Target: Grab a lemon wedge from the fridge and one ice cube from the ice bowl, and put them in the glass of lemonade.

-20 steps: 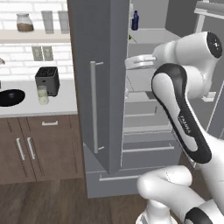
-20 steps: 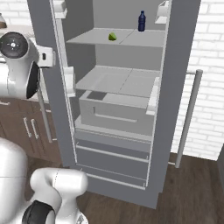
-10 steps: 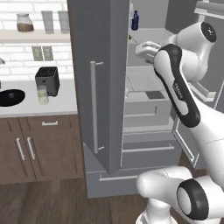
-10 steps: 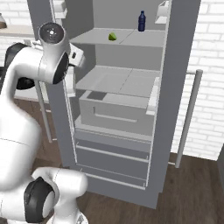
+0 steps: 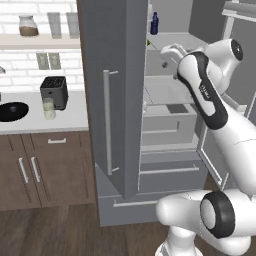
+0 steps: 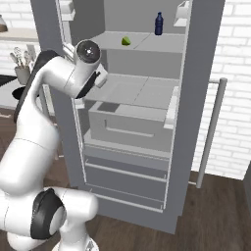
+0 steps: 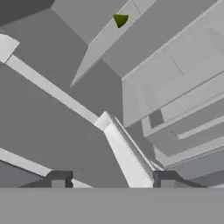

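Jaws apart, empty, inside the open fridge (image 6: 206,98). Best to lift toward the upper shelf (image 6: 152,43), centre on the wedge (image 6: 126,41), then close gently.

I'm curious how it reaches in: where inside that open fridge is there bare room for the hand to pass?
The fridge's upper shelf lies bare between the lemon wedge and the blue bottle. The middle shelf above the drawer looks bare too.

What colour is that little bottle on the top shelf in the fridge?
Dark blue. The bottle shows best in the right base view, standing upright at the back of the shelf.
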{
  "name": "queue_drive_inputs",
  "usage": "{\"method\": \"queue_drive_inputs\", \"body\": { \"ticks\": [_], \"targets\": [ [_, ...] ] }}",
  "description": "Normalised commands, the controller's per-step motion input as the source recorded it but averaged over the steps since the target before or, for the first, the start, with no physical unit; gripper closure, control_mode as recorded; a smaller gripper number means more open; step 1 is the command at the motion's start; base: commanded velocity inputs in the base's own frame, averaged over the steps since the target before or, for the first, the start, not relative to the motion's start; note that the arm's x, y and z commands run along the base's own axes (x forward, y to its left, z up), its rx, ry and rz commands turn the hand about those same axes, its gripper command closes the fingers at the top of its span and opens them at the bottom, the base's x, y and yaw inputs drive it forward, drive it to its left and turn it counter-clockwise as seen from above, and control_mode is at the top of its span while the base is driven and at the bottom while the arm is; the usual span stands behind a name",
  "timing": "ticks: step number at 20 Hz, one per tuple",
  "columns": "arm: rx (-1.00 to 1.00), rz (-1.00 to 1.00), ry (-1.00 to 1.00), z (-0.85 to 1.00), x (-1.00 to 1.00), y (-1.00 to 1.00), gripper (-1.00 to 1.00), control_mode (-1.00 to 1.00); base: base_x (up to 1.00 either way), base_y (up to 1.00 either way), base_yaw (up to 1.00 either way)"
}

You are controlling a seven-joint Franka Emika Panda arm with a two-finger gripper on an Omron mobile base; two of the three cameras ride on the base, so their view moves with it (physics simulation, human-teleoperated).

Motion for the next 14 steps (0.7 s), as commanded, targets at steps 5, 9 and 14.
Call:
{"method": "queue_drive_inputs", "body": {
  "ticks": [5, 9, 14],
  "targets": [
    [0.46, 0.0, 0.01, -0.09, 0.29, 0.0, -1.0, -1.0, 0.0, 0.0, 0.0],
    [0.28, 0.19, 0.17, 0.08, -0.19, 0.0, -1.0, -1.0, 0.0, 0.0, 0.0],
    [0.15, 0.33, 0.16, 0.04, -0.65, 0.02, -1.0, -1.0, 0.0, 0.0, 0.0]
  ]
}}
